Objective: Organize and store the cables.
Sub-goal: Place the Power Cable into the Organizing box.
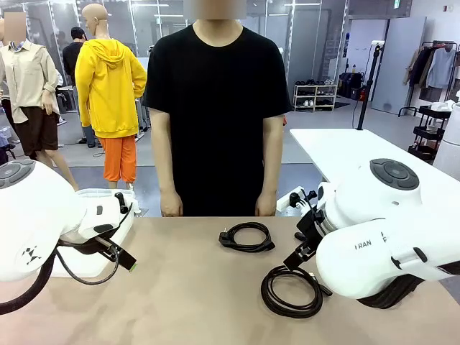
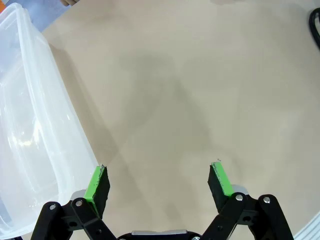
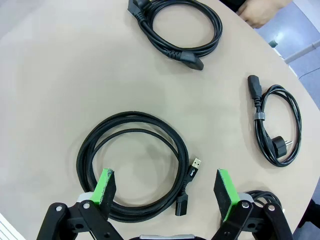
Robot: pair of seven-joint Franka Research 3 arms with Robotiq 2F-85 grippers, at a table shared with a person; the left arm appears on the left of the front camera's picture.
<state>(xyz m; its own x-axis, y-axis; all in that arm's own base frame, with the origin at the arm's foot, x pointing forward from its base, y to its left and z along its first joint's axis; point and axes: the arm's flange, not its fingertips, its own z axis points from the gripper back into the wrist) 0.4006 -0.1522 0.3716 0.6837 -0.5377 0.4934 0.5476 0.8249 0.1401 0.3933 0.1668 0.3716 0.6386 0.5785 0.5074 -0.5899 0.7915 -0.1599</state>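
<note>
Under the right claw (image 3: 167,189), jaws apart, the large cable coil (image 3: 130,120) lies on the desk (image 3: 60,75); a smaller coil (image 3: 216,31) and a tied cord (image 3: 258,117) lie farther off. A grip on one loop only could let the coil unwind. The left claw (image 2: 159,182), also apart, hangs beside a clear box (image 2: 35,125). The desk is smooth and beige; a clothes rack (image 1: 435,65) stands behind the person (image 1: 215,108).

1. Four coiled cables (image 1: 228,241) are lying before the right gripper (image 3: 165,192): a braided USB coil (image 3: 131,117) under its fingers, a power cord (image 3: 216,30) farther ahead, a tied cord (image 3: 255,87) off to its side, another partly hidden behind a finger.
2. One clear plastic bin (image 2: 35,125) is sitting just beside the left gripper (image 2: 160,182).
</note>
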